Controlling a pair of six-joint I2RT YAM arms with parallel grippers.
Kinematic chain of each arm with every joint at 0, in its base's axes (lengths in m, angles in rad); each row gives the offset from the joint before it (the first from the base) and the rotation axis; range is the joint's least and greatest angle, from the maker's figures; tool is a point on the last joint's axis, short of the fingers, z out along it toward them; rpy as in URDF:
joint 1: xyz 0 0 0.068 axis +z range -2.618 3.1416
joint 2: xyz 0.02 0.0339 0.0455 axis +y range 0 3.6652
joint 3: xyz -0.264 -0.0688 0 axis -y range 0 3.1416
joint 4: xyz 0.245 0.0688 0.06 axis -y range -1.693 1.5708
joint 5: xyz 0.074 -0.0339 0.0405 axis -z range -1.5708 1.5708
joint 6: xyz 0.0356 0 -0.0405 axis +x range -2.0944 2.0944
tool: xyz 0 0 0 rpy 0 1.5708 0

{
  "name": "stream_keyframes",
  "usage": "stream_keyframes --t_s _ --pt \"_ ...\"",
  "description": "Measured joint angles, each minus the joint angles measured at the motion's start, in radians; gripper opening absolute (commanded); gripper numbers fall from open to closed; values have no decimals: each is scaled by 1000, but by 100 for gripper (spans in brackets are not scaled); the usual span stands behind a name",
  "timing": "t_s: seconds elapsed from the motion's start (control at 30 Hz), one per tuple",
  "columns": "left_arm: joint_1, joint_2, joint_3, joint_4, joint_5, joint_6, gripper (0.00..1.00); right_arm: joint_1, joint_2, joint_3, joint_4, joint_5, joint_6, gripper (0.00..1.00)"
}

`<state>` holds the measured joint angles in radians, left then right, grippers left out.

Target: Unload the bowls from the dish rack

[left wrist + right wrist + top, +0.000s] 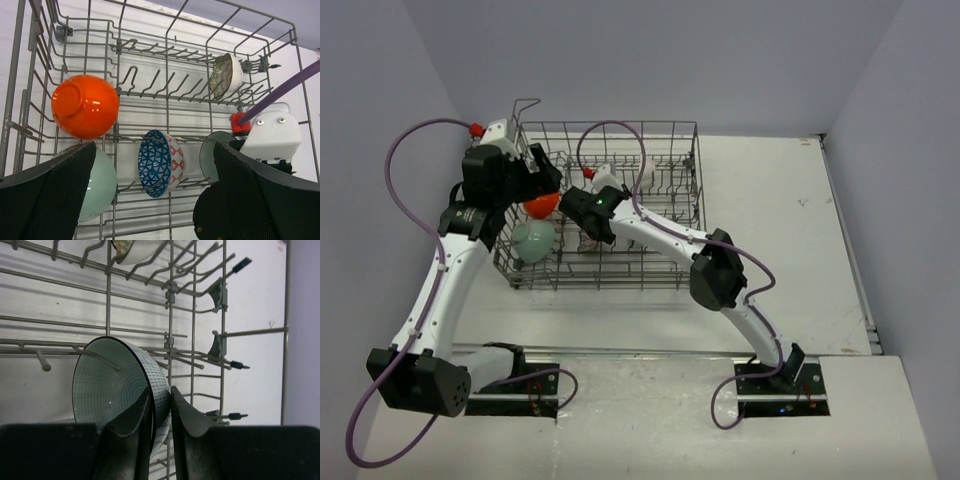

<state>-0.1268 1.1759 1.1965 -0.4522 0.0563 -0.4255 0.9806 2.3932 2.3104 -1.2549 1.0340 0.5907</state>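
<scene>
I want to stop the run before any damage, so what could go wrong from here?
1. The right gripper pinches only the thin rim of the pale, dark-edged bowl; it may slip or swing when lifted.
2. A rack tine crosses this bowl's opening and could catch it.
3. The open left gripper hangs close to the right wrist; they might collide.
</scene>
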Motion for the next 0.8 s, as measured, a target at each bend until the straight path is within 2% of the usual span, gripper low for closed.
stream_keyframes --t_s 0.13,0.2,0.33,0.47,0.6,0.8 --pt "0 -11 -19 34 4 2 100 23 0 -19 117 58 -195 0" --pt "0 -16 -30 46 5 3 100 37 -5 -82 243 118 -343 0" --pt "0 -21 -42 58 5 3 100 68 -33 -290 643 222 -707 0" --pt "0 -35 -59 74 6 6 100 79 -64 -389 971 271 -1007 0" --pt "0 -51 -77 80 7 16 100 76 -78 -452 1296 319 -1259 0" --pt "-3 -60 -74 132 37 13 100 74 -78 -480 1855 334 -1762 0"
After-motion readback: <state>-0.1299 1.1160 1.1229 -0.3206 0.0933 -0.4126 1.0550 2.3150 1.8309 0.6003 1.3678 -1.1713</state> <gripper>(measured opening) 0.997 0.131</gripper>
